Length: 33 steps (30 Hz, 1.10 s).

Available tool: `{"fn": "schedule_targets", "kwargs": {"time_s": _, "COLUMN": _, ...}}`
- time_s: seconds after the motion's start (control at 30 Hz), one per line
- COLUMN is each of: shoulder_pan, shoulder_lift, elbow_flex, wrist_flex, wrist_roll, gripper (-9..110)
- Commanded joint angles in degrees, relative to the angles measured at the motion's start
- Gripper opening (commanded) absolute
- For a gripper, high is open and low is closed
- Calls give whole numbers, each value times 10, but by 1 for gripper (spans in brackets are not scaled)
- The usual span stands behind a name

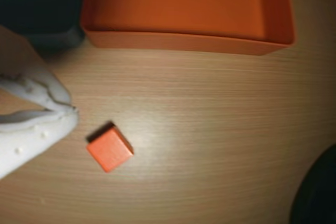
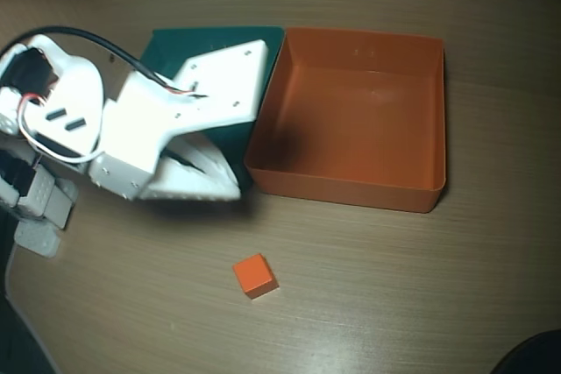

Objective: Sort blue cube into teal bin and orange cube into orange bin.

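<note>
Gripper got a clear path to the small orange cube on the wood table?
Probably yes. The small orange cube sits alone on bare wooden table, apart from the large orange plastic tray. The gripper, jaws closed, hangs beside it with nothing between; it must open first.

The orange cube (image 2: pixel 255 275) is small and plain-faced, lying alone on the tabletop (image 2: pixel 394 286), turned corner-on in the overhead view, near the orange bin (image 2: pixel 436 129) but apart from it. That bin is a square tray with low upright walls and a bare flat bottom. The teal bin (image 2: pixel 175 41) sits touching its left wall, mostly hidden; a bit of the blue cube can be seen in it.
</note>
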<state>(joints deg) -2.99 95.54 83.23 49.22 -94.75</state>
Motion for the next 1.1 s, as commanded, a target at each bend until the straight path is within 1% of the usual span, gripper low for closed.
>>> {"fn": "schedule_targets", "kwargs": {"time_s": 0.0, "shoulder_pan": 18, "shoulder_lift": -16, "elbow_flex": -37, "wrist_flex": -37, "wrist_roll": -106, "gripper": -2}}
{"fn": "schedule_targets", "kwargs": {"time_s": 0.17, "shoulder_pan": 54, "shoulder_lift": -55, "elbow_flex": -37, "wrist_flex": -62, "wrist_roll": -228, "gripper": -1}}
{"fn": "schedule_targets", "kwargs": {"time_s": 0.27, "shoulder_pan": 66, "shoulder_lift": -75, "elbow_flex": -37, "wrist_flex": -62, "wrist_roll": -266, "gripper": -1}}
{"fn": "schedule_targets", "kwargs": {"time_s": 0.37, "shoulder_pan": 76, "shoulder_lift": -94, "elbow_flex": -37, "wrist_flex": -62, "wrist_roll": -272, "gripper": 0}}
{"fn": "schedule_targets", "kwargs": {"time_s": 0.43, "shoulder_pan": 80, "shoulder_lift": -105, "elbow_flex": -36, "wrist_flex": -62, "wrist_roll": -272, "gripper": 5}}
{"fn": "schedule_targets", "kwargs": {"time_s": 0.63, "shoulder_pan": 91, "shoulder_lift": -129, "elbow_flex": -36, "wrist_flex": -62, "wrist_roll": -273, "gripper": 32}}
{"fn": "schedule_targets", "kwargs": {"time_s": 0.77, "shoulder_pan": 91, "shoulder_lift": -144, "elbow_flex": -36, "wrist_flex": -62, "wrist_roll": -273, "gripper": 45}}
{"fn": "schedule_targets", "kwargs": {"time_s": 0.83, "shoulder_pan": 91, "shoulder_lift": -154, "elbow_flex": -36, "wrist_flex": -62, "wrist_roll": -273, "gripper": 47}}
{"fn": "schedule_targets", "kwargs": {"time_s": 1.07, "shoulder_pan": 92, "shoulder_lift": -207, "elbow_flex": -36, "wrist_flex": -62, "wrist_roll": -276, "gripper": 47}}
